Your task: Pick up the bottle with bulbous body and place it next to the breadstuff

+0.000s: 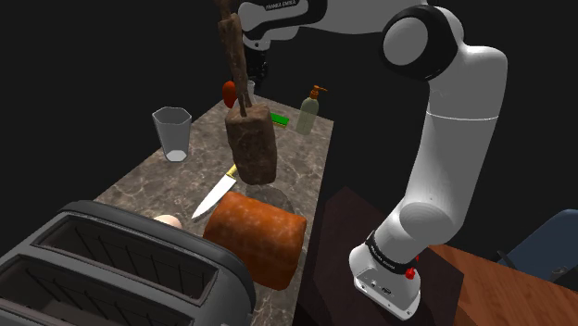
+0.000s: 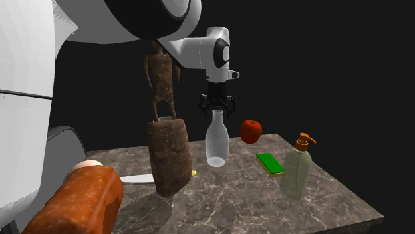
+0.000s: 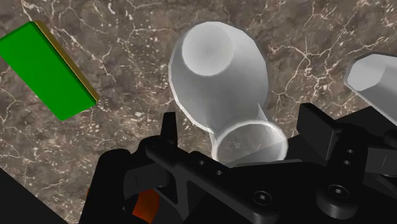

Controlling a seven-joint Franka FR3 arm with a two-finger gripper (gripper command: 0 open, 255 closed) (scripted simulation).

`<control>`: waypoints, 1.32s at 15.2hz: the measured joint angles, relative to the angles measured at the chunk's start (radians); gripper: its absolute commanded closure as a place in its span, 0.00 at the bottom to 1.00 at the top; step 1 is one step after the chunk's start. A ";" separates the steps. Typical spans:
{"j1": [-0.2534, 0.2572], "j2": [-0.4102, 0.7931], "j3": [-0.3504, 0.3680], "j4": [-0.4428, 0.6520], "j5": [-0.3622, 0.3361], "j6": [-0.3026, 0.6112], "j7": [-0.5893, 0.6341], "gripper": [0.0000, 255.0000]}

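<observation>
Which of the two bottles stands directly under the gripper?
The clear bulbous bottle with an open neck; the greenish bottle with an orange pump stands well away from the gripper.

Marble counter (image 2: 253,203) — toaster (image 1: 120,269), loaf (image 1: 255,236), knife (image 1: 215,196), glass (image 1: 173,132), apple (image 2: 251,131), sponge (image 2: 269,163), soap dispenser (image 2: 296,171).

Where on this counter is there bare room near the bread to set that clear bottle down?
The counter is bare between the bread loaf and the soap dispenser, along its edge beside the tall brown block. A smaller patch sits between the glass and the knife. Around the toaster it is crowded.
</observation>
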 measured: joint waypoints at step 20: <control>-0.001 -0.012 -0.001 0.063 0.000 -0.075 -0.001 1.00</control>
